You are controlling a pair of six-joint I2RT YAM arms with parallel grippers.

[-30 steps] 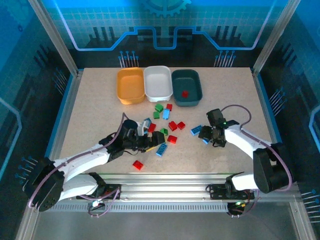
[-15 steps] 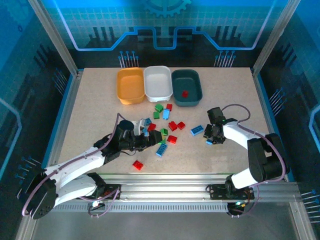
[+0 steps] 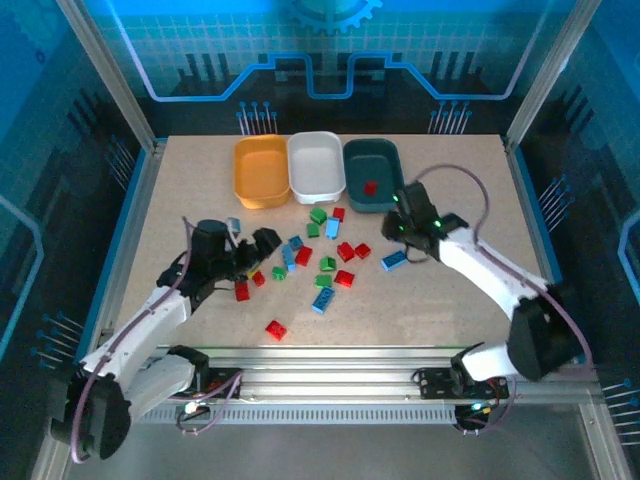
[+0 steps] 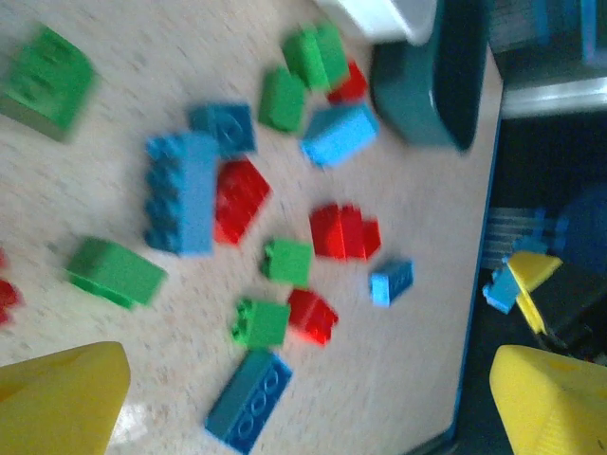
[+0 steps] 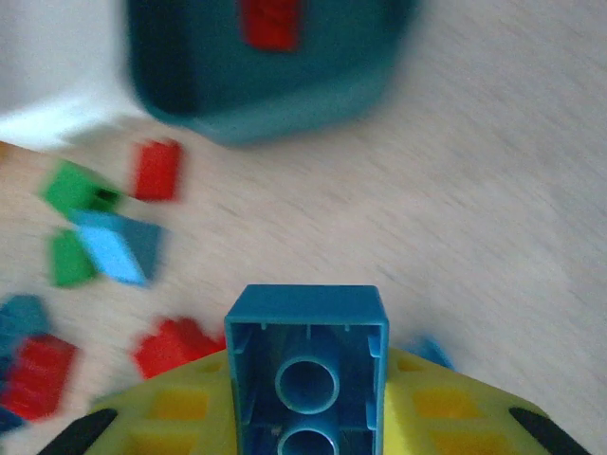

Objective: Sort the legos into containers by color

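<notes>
Movement on both sides over the last second: my right pincer [image 3: 403,228], which was low over the table well on the near side of the teal tray [image 3: 372,143], has risen and swung up to that tray's near edge. It is clamped on a blue brick [image 5: 306,360], the yellow fingers [image 5: 166,408] closed to the brick's width, hollow underside facing the wrist camera. The small blue piece that lay nearest the arm bases beside that pincer is gone from the table, so I take this for a clean pick; a second blue brick [image 3: 393,260] lies where it was, just near-side of the teal tray. My left pincer [image 3: 250,243] has pulled back out of the pile [image 3: 320,250] and now hangs far to the left of the teal tray, jaws spread wide with nothing between them. A couple of red bricks [image 3: 242,290] now show out that way too, no longer hidden under the arm. For the sort, this means one blue is in transit. The teal tray already holds a red brick [image 3: 370,187], so I judge the blue belongs elsewhere, likely in the white tray [image 3: 316,165] touching its left side, or the orange tray [image 3: 260,170] beyond. Most of the bricks are not yet sorted.
</notes>
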